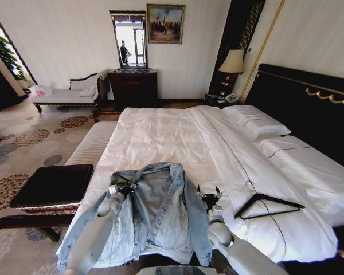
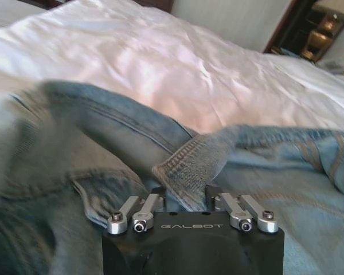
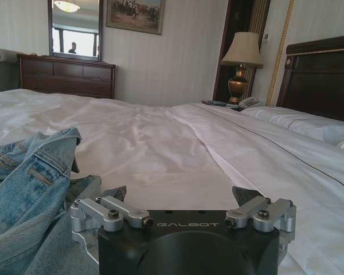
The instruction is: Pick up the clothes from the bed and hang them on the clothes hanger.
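The clothes, a light-blue denim jacket, lie spread at the foot of the bed, collar toward the far wall. My left gripper rests on the jacket's left shoulder. In the left wrist view this gripper is closing on a raised fold of denim. My right gripper hovers at the jacket's right edge, open, and in the right wrist view nothing lies between its fingers; the jacket is beside it. The black clothes hanger lies flat on the quilt, right of the right gripper.
A dark low table stands at the bed's left. A white-cushioned bench runs along the bed's side. Pillows and the black headboard are at the right. A dresser and a lamp stand at the far wall.
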### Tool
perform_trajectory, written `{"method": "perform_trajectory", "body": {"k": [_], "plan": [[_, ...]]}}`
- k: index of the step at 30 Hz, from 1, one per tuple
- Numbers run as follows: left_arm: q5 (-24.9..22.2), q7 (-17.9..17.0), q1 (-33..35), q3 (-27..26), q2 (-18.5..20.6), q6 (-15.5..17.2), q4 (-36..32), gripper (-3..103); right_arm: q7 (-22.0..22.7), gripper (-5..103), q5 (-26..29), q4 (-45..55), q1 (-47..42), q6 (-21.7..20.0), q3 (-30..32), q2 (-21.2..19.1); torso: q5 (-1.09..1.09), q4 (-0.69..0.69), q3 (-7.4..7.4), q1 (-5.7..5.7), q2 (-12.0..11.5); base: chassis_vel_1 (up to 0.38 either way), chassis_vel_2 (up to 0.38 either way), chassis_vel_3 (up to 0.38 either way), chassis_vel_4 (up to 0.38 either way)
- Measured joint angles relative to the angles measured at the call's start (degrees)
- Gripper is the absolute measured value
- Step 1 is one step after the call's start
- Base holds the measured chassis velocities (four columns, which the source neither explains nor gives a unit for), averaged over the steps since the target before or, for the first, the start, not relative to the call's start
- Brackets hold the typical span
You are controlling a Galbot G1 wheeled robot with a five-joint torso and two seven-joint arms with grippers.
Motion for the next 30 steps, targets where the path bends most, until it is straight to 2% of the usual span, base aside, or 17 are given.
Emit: {"method": "perform_trajectory", "body": {"k": [1,3,6,8,9,11,23,30], "plan": [[0.0,0.0,0.0,0.0,0.0,0.0,0.0,37,0.0,100,0.0,0.0,0.0,0.0,0.0,0.0,0.00,0.00,0.00,0.00,0.0,0.000,0.000,0.000,0.000],[-1.2,0.0,-0.2,-1.3,0.5,0.0,0.0,26,0.1,100,0.0,0.0,0.3,-0.1,-0.3,0.0,0.00,0.00,0.00,0.00,0.0,0.000,0.000,0.000,0.000],[-1.9,0.0,-0.3,-2.1,1.0,-0.2,0.0,21,0.1,100,0.0,0.0,0.4,-0.2,-0.5,0.0,0.00,0.00,0.00,0.00,0.0,0.000,0.000,0.000,0.000],[-2.6,0.1,-0.5,-3.5,1.4,-0.5,-0.2,11,0.1,100,0.0,0.0,0.6,-0.3,-0.7,0.0,0.00,0.00,0.00,0.00,0.0,0.000,0.000,0.000,0.000],[-2.6,0.1,-0.5,-3.5,1.4,-0.5,-0.2,11,0.1,100,0.0,0.0,0.6,-0.3,-0.7,0.0,0.00,0.00,0.00,0.00,0.0,0.000,0.000,0.000,0.000],[-3.5,0.2,-0.7,-4.5,1.6,-0.7,-0.5,3,0.1,100,0.0,0.0,0.7,-0.3,-0.7,-0.1,0.00,0.00,0.00,0.00,0.0,0.000,0.000,0.000,0.000],[-11.6,-0.7,-5.2,-10.1,2.7,-1.1,-1.2,2,0.1,100,-0.1,0.4,-0.1,-0.3,-0.4,-0.3,0.00,0.00,0.00,0.00,0.0,0.000,0.000,0.000,0.000],[-13.0,-1.0,-8.2,-10.9,2.5,-1.1,1.6,2,0.1,100,-0.3,0.3,-0.5,0.1,-0.3,-0.3,0.01,0.00,0.00,0.00,0.0,0.000,0.000,0.000,0.000]]}}
